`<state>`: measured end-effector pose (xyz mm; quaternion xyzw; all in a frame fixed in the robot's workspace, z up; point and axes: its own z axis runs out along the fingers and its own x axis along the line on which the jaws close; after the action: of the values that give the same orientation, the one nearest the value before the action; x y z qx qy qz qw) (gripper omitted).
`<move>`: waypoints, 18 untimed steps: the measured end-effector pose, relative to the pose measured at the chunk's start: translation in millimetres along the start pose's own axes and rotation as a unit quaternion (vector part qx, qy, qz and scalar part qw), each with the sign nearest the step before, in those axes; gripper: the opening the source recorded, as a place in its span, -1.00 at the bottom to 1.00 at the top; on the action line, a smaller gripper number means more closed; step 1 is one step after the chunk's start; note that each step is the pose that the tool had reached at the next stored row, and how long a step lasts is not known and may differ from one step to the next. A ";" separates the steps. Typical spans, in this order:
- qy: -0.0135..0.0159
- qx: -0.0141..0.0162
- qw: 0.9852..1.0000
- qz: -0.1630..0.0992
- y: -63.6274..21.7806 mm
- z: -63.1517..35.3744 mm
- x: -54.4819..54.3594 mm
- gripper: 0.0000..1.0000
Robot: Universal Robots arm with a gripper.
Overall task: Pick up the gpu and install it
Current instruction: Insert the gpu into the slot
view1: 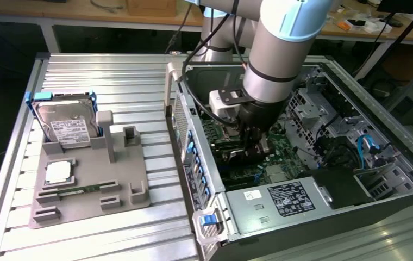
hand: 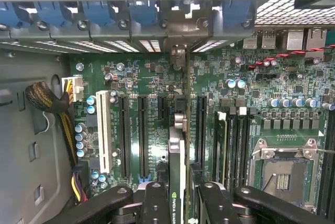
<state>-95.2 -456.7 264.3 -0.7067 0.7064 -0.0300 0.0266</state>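
My gripper (hand: 179,195) is clamped on the gpu (hand: 177,148), edge-on over the motherboard (hand: 146,77) inside the case (view1: 351,185). In the exterior view the hard drive (view1: 65,125) lies at nine o'clock.

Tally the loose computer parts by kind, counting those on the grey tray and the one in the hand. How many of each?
hard drive: 1
memory stick: 1
silvery square chip: 1
gpu, gripped in the hand over the motherboard slots: 1
Total: 4
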 end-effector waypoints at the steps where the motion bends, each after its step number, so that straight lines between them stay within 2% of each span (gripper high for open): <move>1: 0.000 0.000 1.000 0.000 0.1 0.7 0.0 -0.47; 12: 0.000 0.000 1.000 0.000 0.6 7.6 0.0 -0.47; 18: 0.000 0.001 1.000 0.000 0.7 7.7 -0.4 -0.47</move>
<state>-95.3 -456.4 256.6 -0.7066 0.7064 -0.0304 0.0271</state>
